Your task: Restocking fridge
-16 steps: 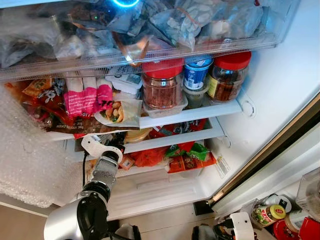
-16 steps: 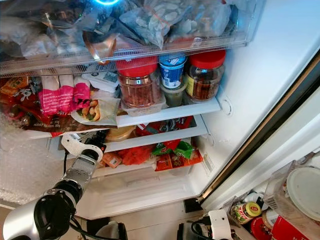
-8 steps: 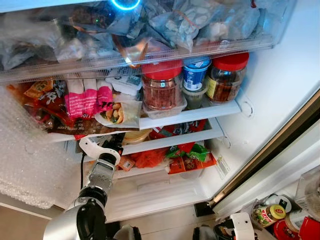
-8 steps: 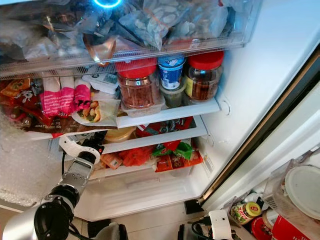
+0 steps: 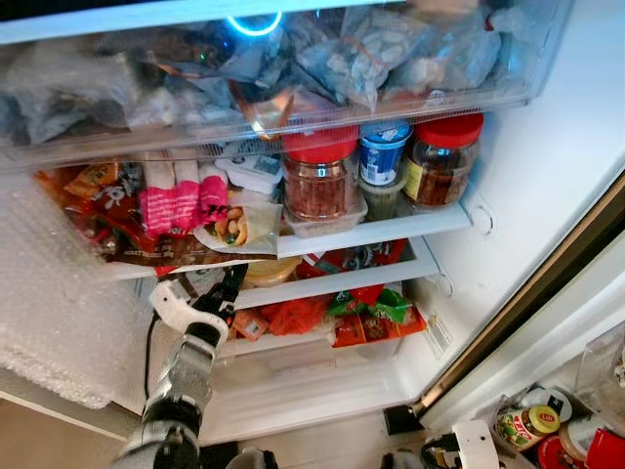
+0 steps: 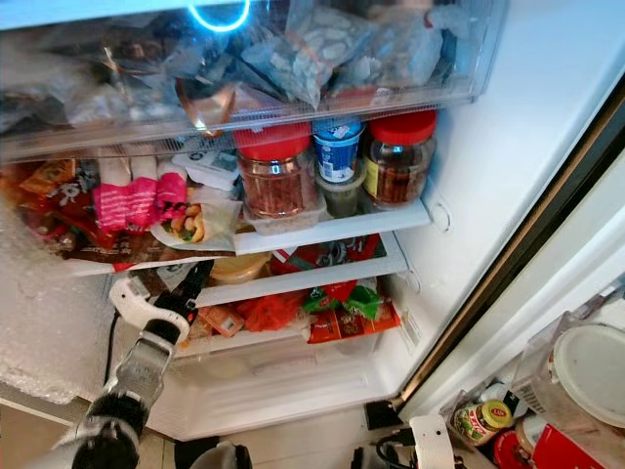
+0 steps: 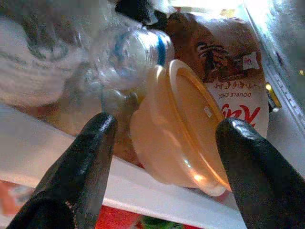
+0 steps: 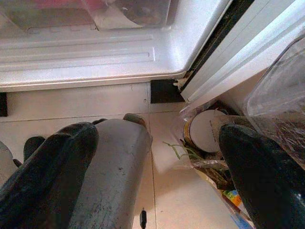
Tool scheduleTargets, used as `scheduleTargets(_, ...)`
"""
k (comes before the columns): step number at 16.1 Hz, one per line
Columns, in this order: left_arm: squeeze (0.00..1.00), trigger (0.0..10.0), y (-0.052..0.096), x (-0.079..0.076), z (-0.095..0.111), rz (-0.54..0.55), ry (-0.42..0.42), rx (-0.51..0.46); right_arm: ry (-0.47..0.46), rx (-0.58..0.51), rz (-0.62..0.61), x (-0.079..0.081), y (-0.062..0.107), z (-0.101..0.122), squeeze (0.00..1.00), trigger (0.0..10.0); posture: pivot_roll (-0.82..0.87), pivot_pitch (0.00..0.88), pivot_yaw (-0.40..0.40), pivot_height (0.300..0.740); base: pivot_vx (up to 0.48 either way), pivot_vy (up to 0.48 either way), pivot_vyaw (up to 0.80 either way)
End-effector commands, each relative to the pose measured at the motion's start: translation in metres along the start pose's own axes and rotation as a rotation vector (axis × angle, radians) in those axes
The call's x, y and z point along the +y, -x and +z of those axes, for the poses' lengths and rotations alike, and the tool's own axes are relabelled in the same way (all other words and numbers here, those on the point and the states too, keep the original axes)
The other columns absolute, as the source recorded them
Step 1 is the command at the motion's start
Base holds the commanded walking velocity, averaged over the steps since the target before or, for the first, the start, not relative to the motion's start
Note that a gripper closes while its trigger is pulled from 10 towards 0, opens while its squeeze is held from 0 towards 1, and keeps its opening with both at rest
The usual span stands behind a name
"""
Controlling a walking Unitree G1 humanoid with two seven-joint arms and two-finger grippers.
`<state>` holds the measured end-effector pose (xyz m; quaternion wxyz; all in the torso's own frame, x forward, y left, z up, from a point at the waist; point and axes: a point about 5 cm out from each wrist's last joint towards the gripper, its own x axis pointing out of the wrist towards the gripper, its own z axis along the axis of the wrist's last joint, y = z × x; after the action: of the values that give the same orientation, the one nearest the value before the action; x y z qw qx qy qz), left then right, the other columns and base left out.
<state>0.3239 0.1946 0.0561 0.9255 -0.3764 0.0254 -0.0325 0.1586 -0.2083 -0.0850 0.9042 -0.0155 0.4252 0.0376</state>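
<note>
Open fridge (image 5: 547, 176), white interior, packed. Top: clear plastic drawer (image 5: 293, 68) stuffed with frosted bags. At 9 o'clock a sheet of bubble wrap (image 5: 59, 293) hangs over the fridge's side.

Upper shelf (image 5: 391, 227), white, left to right: red and orange snack packets, pink-and-white packet (image 5: 176, 200), a packet with food pictured on it, 2 red-lidded jars (image 5: 318, 176), blue-lidded tub (image 5: 383, 156) between them on a small clear container.

Middle shelf (image 5: 342, 278): round tan plastic container (image 7: 181, 129), smooth, rimmed lid facing up; clear plastic bottle (image 7: 128, 52) just beside it, brown printed packet behind. Lower level: red, orange and green packets (image 5: 361, 313).

Left hand (image 5: 223, 293) at the shelf's front edge, about 7 o'clock in the head view; fingers wide apart, gripping nothing, container between them and just beyond the tips.

Right hand (image 8: 157, 176) low over pale floor tiles (image 8: 71, 102), fingers spread, empty. Jars and lidded tubs sit in the open fridge door's clear bins at 5 o'clock.
</note>
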Motion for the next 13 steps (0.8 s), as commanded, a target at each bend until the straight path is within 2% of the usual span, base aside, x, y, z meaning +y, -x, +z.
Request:
scheduleTargets(1,0.00,10.0,0.007,0.003,-0.001,-0.001,-0.137,0.015,-0.006,0.163,0.009,0.005,0.010,-0.038,0.00,10.0,-0.21,0.063,0.041,0.653,0.000,0.000,0.00)
scheduleTargets(3,0.00,10.0,0.014,0.003,-0.001,-0.011,-0.309,0.014,-0.005,0.167,0.007,0.004,0.010,-0.038,0.00,10.0,-0.20,0.054,0.042,0.653,0.000,0.000,0.00)
scheduleTargets(5,0.00,10.0,0.024,0.002,0.000,-0.052,-0.597,0.030,-0.008,0.169,0.000,0.003,0.010,-0.039,0.00,10.0,-0.19,0.046,0.042,0.653,0.000,0.000,0.00)
scheduleTargets(7,0.00,10.0,0.034,0.008,0.003,-0.030,-0.745,0.022,-0.010,0.171,-0.004,0.003,0.011,-0.039,0.00,10.0,-0.18,0.037,0.044,0.653,0.000,0.000,0.00)
scheduleTargets(8,0.00,10.0,0.041,0.010,-0.004,-0.053,-0.811,0.064,-0.012,0.171,-0.005,0.004,0.010,-0.039,0.00,10.0,-0.17,0.033,0.047,0.653,0.000,0.000,0.00)
scheduleTargets(10,0.00,10.0,0.053,0.021,-0.020,-0.022,-0.818,0.150,-0.022,0.169,-0.010,0.004,0.010,-0.039,0.00,10.0,-0.17,0.029,0.052,0.653,0.000,0.000,0.00)
scheduleTargets(13,0.00,10.0,0.064,0.040,-0.033,0.061,-0.809,0.237,-0.030,0.165,-0.011,0.006,0.009,-0.038,0.00,10.0,-0.18,0.020,0.058,0.653,-0.308,0.000,0.00)
